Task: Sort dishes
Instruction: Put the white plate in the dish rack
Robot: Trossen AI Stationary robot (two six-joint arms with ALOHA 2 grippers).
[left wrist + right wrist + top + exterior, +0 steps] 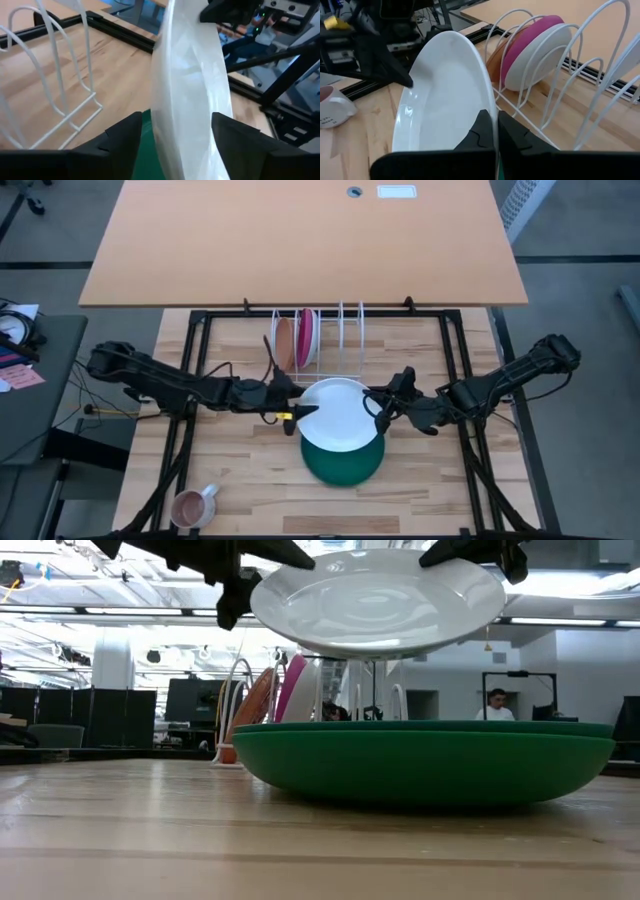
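The white plate point(338, 414) hangs in the air over the green plate point(343, 463), which lies flat on the wooden surface point(240, 470). From the low camera the white plate is nearly level, face up, tipped slightly, clear of the green one below. The right pincer point(496, 131) is clamped thin on the white plate's right rim. The left pincer point(296, 411) sits at the plate's left rim, its fingers point(122, 135) spread wide on either side of the edge with gaps showing. Just beyond stands the white wire rack point(318, 340), holding an orange plate point(284, 343) and a pink plate point(306, 337) upright on edge. A pink mug point(194, 506) stands near the front left.
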